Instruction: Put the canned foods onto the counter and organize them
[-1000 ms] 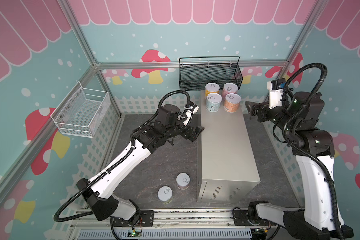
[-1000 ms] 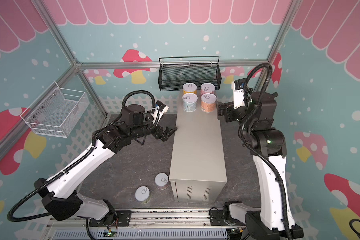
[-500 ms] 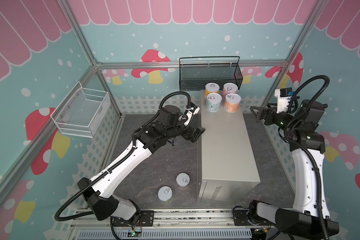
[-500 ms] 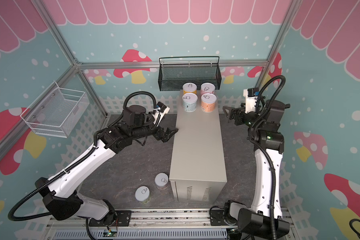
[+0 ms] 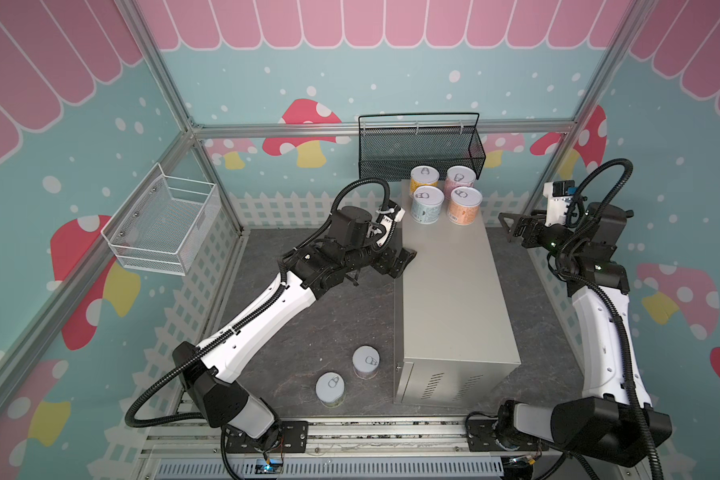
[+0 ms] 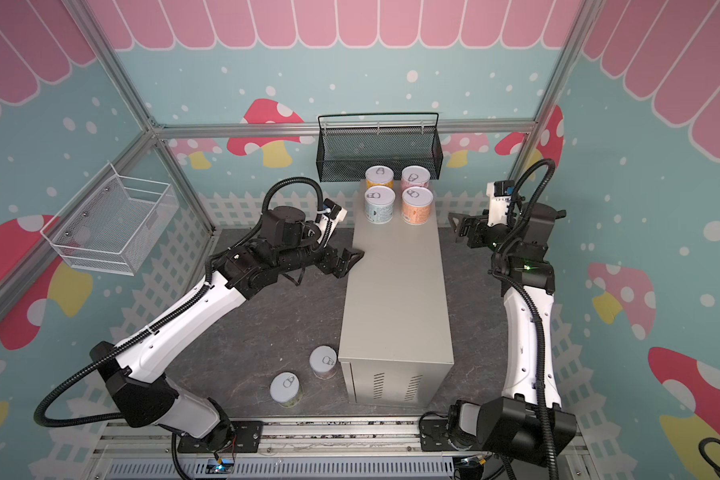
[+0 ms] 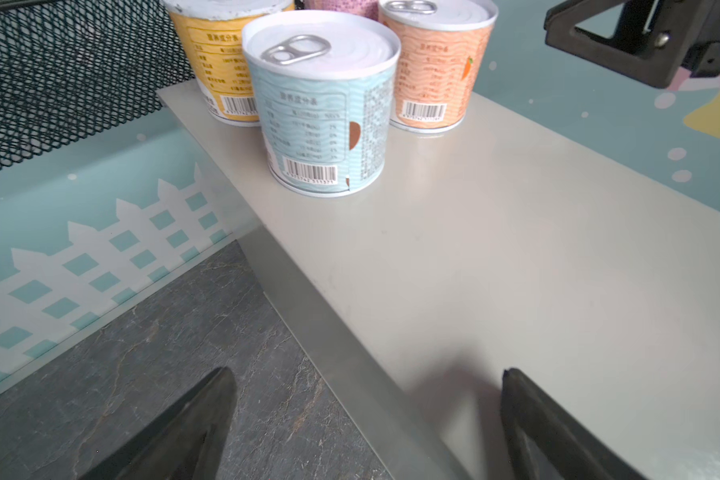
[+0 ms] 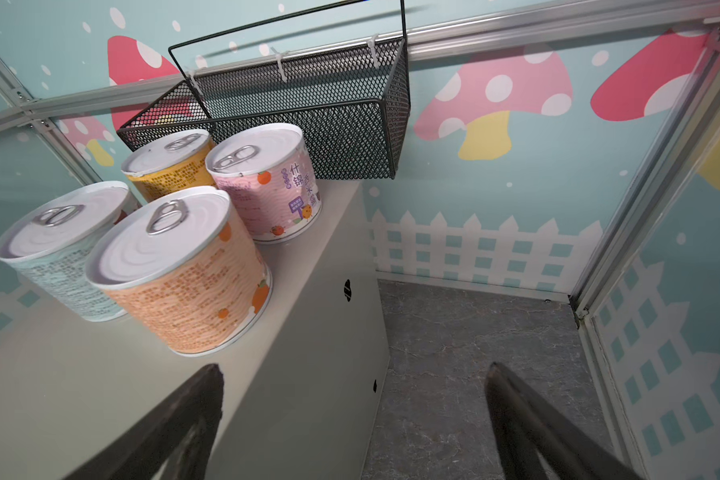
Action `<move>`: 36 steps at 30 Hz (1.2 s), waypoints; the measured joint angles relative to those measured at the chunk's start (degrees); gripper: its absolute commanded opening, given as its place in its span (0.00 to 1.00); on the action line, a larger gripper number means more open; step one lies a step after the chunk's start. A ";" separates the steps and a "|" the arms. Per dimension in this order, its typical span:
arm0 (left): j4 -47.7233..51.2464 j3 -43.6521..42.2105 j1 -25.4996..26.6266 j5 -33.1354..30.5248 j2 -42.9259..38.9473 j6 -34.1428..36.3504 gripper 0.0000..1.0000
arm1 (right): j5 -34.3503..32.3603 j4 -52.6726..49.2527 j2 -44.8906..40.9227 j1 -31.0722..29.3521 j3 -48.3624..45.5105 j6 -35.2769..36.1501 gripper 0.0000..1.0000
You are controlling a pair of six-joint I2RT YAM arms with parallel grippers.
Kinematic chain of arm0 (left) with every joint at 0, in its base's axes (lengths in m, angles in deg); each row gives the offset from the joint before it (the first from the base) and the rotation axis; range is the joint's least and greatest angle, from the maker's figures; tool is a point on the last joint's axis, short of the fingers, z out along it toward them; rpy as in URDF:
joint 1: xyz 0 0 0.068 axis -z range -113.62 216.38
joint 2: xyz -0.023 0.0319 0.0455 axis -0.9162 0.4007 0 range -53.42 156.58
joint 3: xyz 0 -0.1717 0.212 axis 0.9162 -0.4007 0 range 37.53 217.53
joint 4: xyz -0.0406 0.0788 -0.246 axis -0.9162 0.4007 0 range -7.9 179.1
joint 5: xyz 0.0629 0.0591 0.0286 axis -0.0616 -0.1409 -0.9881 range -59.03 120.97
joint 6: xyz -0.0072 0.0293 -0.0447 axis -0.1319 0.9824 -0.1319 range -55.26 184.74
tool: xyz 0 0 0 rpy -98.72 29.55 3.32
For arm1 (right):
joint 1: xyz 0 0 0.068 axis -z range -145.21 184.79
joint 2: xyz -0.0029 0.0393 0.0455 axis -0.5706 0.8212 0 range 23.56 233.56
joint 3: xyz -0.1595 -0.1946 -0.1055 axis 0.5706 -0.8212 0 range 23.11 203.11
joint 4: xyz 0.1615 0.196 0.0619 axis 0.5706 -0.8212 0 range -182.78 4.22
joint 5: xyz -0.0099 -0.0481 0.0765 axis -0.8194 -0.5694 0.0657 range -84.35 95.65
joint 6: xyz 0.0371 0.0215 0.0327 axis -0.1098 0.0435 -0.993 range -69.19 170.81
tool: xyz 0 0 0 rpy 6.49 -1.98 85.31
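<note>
The left claw (image 5: 404,263) hangs spread and empty at the left edge of the surface (image 5: 449,299). The right claw (image 5: 507,230), equally spread and empty, hovers just off the right edge. Both stand clear of the four cans (image 5: 429,203) packed two by two at the far end, probably to leave room for more. Two cans (image 5: 366,361) stand on the floor (image 5: 308,324) by the vented end, well apart from the left claw.

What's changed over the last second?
The right gripper pulled back a little from the counter, its arm folding lower. Nothing gripped or released. Left gripper, four cans on top and two on the floor stayed put; both grippers open.
</note>
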 measured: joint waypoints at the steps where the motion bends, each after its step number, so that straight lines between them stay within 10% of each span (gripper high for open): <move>1: -0.02 0.50 -0.09 -0.50 0.57 -0.48 0.99 | 0.00 0.52 0.48 0.00 0.00 -0.07 0.99; 36: -2.62 0.15 -0.55 -1.79 1.88 -4.72 0.99 | 1.05 3.23 9.51 -4.55 4.66 -0.13 0.99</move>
